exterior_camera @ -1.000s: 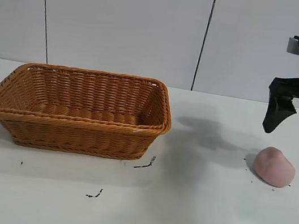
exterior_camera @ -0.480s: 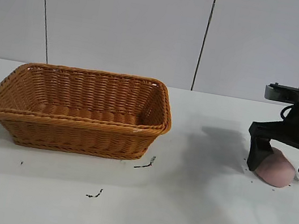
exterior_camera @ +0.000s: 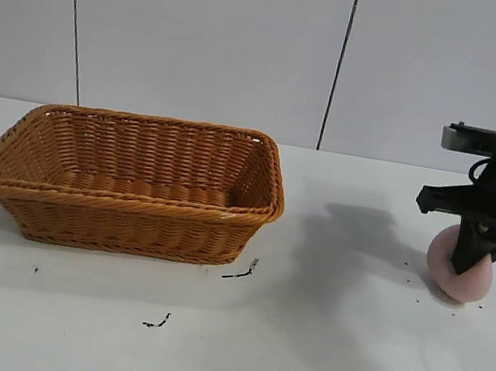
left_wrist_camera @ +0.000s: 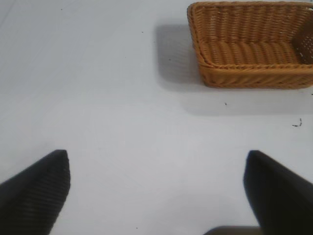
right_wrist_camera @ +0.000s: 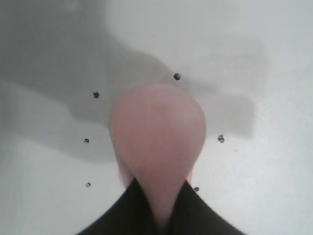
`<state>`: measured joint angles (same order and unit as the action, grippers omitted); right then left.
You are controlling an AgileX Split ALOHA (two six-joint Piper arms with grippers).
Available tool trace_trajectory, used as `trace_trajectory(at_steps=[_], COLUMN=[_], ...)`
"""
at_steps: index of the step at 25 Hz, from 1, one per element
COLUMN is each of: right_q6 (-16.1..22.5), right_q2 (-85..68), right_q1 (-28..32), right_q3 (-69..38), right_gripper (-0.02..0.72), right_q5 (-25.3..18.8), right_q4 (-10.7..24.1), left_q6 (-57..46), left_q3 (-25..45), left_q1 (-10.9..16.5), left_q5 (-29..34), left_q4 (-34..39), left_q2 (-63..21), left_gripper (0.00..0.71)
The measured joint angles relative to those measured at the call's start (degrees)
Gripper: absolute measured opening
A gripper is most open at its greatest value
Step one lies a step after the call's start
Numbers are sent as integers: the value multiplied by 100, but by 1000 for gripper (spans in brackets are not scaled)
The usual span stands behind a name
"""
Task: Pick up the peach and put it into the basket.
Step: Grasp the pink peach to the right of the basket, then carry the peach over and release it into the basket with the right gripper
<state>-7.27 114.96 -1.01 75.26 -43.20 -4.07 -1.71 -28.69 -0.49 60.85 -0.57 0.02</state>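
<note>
The dusty-pink peach sits on the white table at the far right. My right gripper is shut on it, its dark fingers pinching the soft lump. In the right wrist view the peach bulges out from between my right gripper fingers. The orange-brown wicker basket stands empty at the left of the table, far from the peach. It also shows in the left wrist view. My left gripper is open and empty above bare table, away from the basket.
Small black marks lie on the table in front of the basket, and black specks dot the table round the peach. A grey panelled wall stands behind the table.
My right gripper came down from above the table onto the peach and its fingers closed on it, squeezing it narrower. The basket has not moved.
</note>
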Motion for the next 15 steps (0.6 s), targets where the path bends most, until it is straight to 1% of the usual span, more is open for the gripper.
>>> trace_trajectory(at_steps=[5,8,10,12,15], right_q6=[-11,-11,15,79,118], right_q2=[-572,-698,-661,-547,-215], right_q1=[0,0,-54,-223,-665], right_q3=[1023,1733,2168,2655,3371], right_gripper=[-17,-17,-17,-17,-17], right_q5=[-876,-1299,-1461,-1617,-1924], right_q4=[-80,-269,-325,-320,-320], left_q6=[0,0,0,0,0], left_q3=[0,0,0,0,0], left_q1=[0,0,0,0,0], left_q5=[0,0,0,0,0], left_q4=[0,0,0,0,0], left_q2=[0,0,0,0,0], left_gripper=[693,693,693,693,693])
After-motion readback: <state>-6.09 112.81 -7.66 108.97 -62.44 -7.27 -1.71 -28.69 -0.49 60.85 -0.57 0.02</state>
